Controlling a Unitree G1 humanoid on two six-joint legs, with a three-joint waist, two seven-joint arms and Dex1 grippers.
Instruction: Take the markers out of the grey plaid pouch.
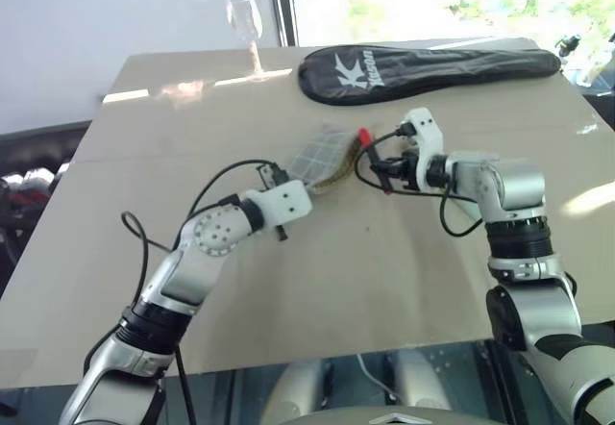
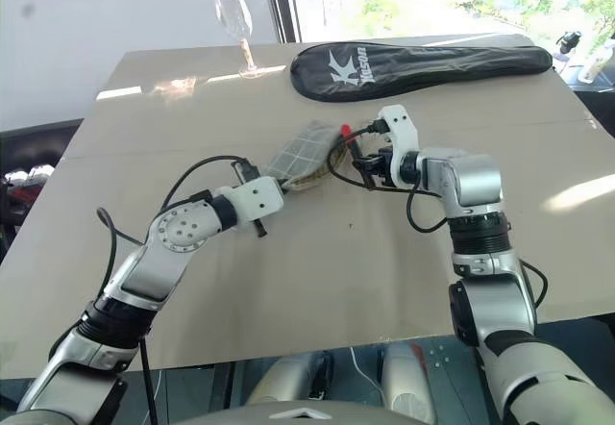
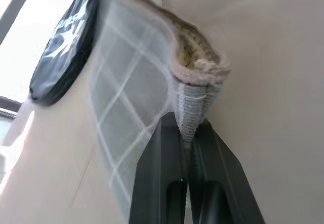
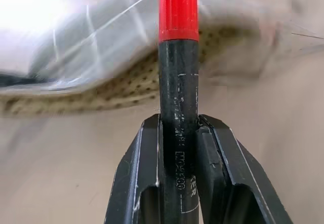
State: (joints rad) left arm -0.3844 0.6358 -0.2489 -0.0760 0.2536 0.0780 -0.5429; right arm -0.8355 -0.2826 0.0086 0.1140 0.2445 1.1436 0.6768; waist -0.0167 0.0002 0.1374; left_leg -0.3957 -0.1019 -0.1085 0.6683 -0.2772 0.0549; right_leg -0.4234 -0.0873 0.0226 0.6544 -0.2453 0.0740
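Nearest to me, my left gripper (image 3: 188, 133) is pinched tight on a corner seam of the grey plaid pouch (image 1: 322, 156), both black fingers (image 3: 157, 173) closed flat against the fabric. The pouch hangs lifted off the tan surface (image 1: 317, 290) at that end, its mouth gaping so I can see the tan dotted lining along the open edge.

Just across from it, my right gripper (image 4: 178, 133) is clamped around the red-capped marker (image 4: 178, 57). The dark barrel sits squarely between the two fingers (image 4: 139, 173), and the red cap points toward the pouch opening. In the head views the marker's red end (image 1: 364, 137) sits right at the pouch's far edge, so whether the tip is clear of the mouth or just inside it, I can't say for sure. I can't make out a green-capped marker from here.

The two grippers face each other near the middle of the surface, the pouch between them.

Further back, the long black racket cover (image 1: 432, 69) lies across the far side of the surface, white logo up. Off to its left, near the far corner, an empty wine glass (image 1: 246, 21) stands upright, well apart from everything else.
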